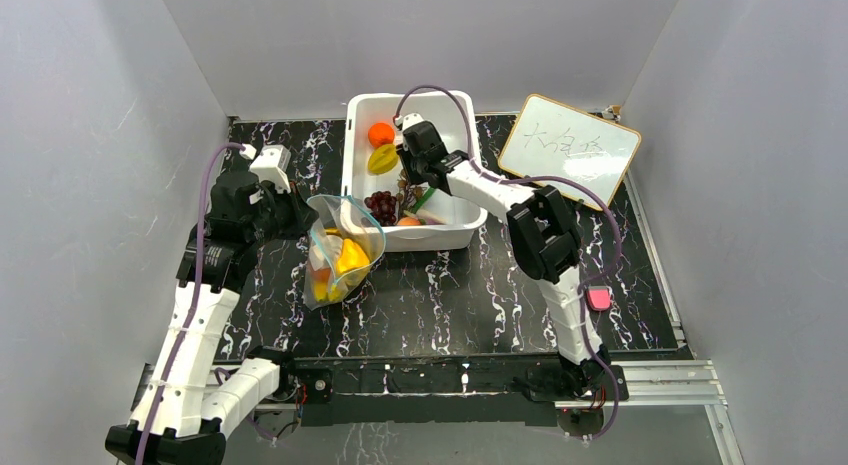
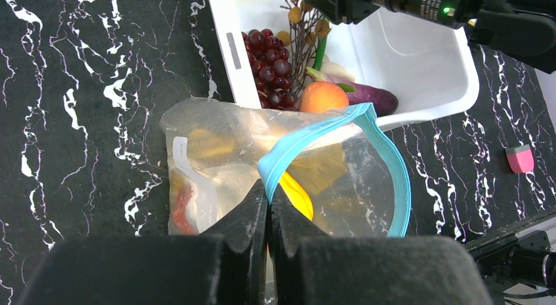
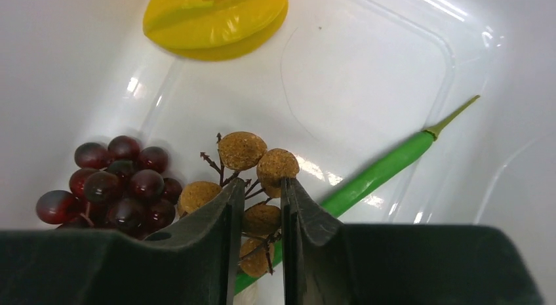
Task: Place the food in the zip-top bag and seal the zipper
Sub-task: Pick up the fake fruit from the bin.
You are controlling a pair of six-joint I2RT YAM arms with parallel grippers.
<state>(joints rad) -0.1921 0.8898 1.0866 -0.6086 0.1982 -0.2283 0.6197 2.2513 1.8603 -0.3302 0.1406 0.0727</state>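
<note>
Zip-top bag (image 2: 216, 154) is pinched by its zipper (image 2: 393, 167) in the fully closed left claw (image 2: 269, 190), right claw (image 3: 257, 187) is squeezed nearly shut on a tan berry cluster (image 3: 241, 149), grapes (image 3: 118, 183) just beside it.

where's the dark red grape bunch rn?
Top view: the grapes sit in the near-left corner of the white tub, beside the zip-top bag. In the right wrist view they lie left of the brown berry cluster.

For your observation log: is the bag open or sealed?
Open: the bag has its zipper spread in a wide loop; the left gripper pinches one lip.
</note>
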